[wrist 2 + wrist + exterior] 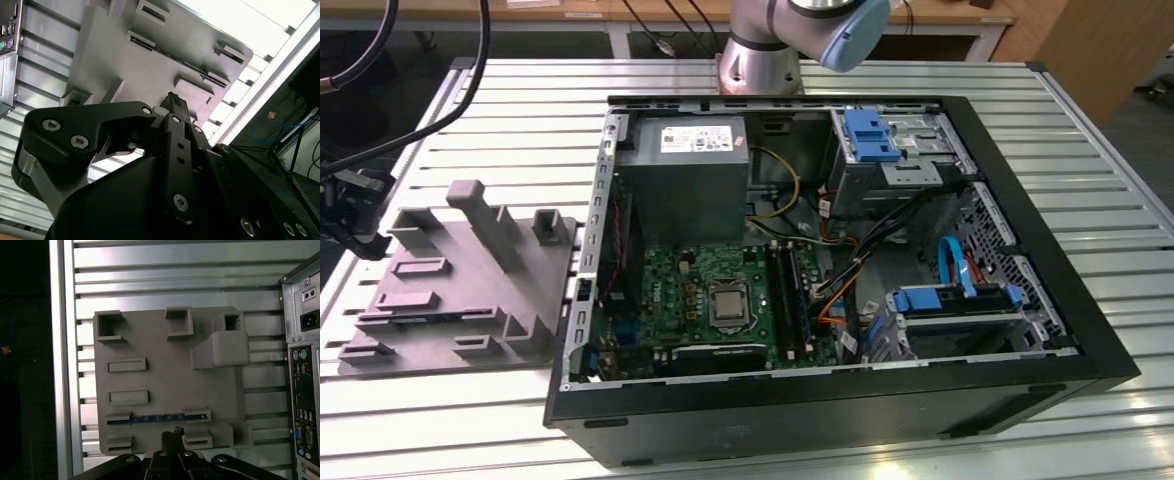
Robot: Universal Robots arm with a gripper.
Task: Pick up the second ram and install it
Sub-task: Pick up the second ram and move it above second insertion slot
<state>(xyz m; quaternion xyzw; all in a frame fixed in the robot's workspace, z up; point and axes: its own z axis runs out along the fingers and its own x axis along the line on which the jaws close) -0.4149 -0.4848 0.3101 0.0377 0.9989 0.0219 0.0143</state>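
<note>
end effector (172,434), pressed together and empty, near the second ram (156,418) in grey fixture (165,375)

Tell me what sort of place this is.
Likely a robotics lab bench for computer assembly: a robot arm on a slatted metal table, an open computer case, a grey parts fixture beside it.

Arm (762,52): silver base column with a blue-grey joint above it, at the top of the exterior view.
Gripper (172,434): black, two-fingered, in both wrist views, pointing down.
Fingers (175,131): slim, black, tips drawn together; bolted links splay out either side.
</note>
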